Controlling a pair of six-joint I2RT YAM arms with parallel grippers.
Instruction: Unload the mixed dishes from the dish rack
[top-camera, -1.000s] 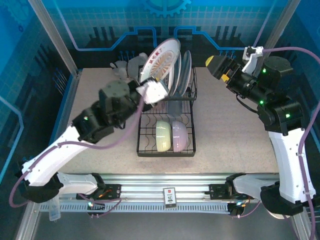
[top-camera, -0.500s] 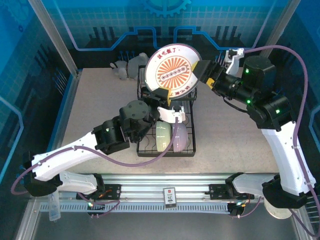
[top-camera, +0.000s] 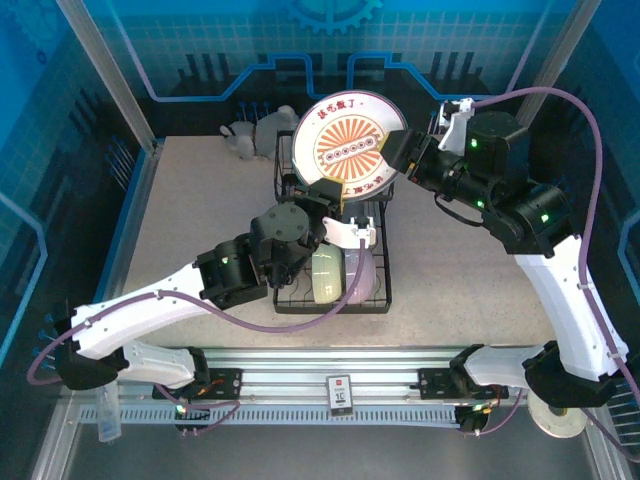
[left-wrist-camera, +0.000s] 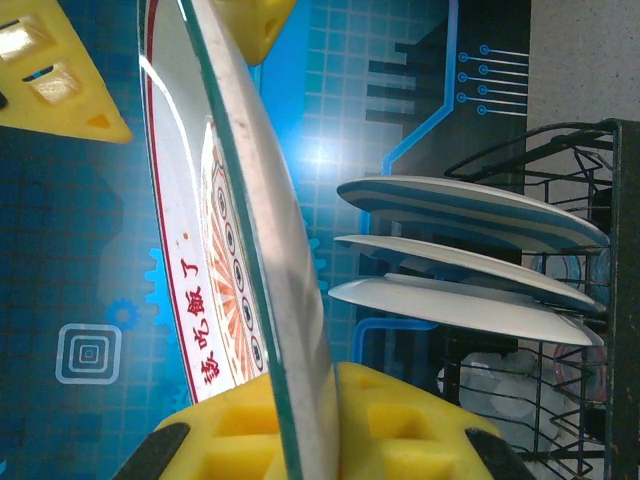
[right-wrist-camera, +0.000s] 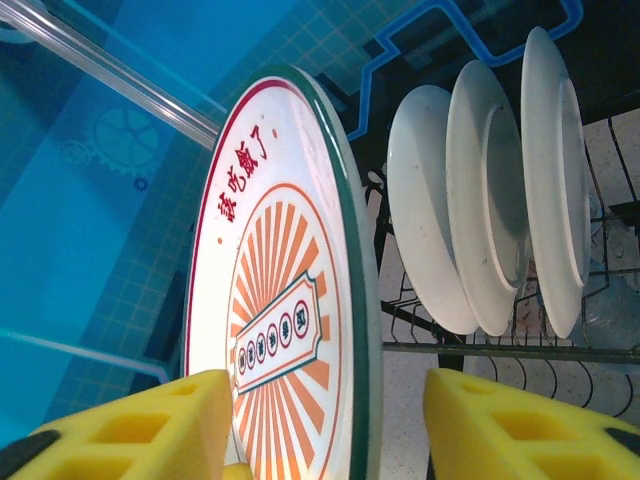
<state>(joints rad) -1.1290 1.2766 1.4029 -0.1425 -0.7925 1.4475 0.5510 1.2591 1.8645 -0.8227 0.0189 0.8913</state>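
A round plate (top-camera: 348, 150) with an orange sunburst face, red characters and a green rim is held upright above the black wire dish rack (top-camera: 279, 290). My left gripper (top-camera: 335, 203) is shut on its lower edge; the yellow pads (left-wrist-camera: 420, 420) pinch the rim of the plate (left-wrist-camera: 240, 200). My right gripper (top-camera: 402, 157) is open and straddles the plate's right rim (right-wrist-camera: 285, 300), with the left pad (right-wrist-camera: 150, 425) close to the face and the right pad (right-wrist-camera: 525, 425) clear of the back. Three white plates (right-wrist-camera: 480, 220) stand in the rack's slots.
A pale green bowl (top-camera: 325, 275) and a lavender bowl (top-camera: 360, 276) sit in the rack's lower front part. A white figurine (top-camera: 245, 133) stands on the table behind the rack's left corner. Blue enclosure walls close in the back and both sides.
The left arm carried the plate right and turned its face toward the camera. The right gripper came in to the plate's right rim and its jaws narrowed around it.
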